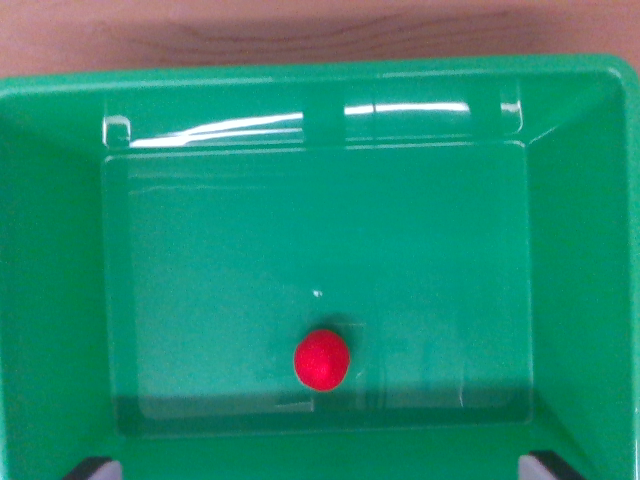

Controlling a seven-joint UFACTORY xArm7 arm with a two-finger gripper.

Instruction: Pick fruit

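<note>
Wrist view: I look straight down into a green bin (60,300) that fills nearly the whole picture.
Surface under the bin: a brown wooden table (300,35), seen as a strip along the top edge.
Fruit: one small round red fruit (321,359), alone on the bin floor, near the lower wall and about midway across.
Other contents: I find none; only glare streaks on the far wall.
Gripper: two dark tips (92,468) show at the bottom corners, one at the wrist view's left, one at its right. I take them for the fingers, standing well apart with nothing between them.
Clearance: the tips appear high above the fruit, not touching it.
Task progress: I judge the pick not yet begun; descent and closing remain.
Risk, rolling: the fruit is round and the floor glossy, so a touch from one finger first could send it away.
Risk, wall: the fruit lies close to the lower wall, so a finger could strike the slope on the way down.
Risk, crushing: a hard squeeze could bruise it if it is soft.
</note>
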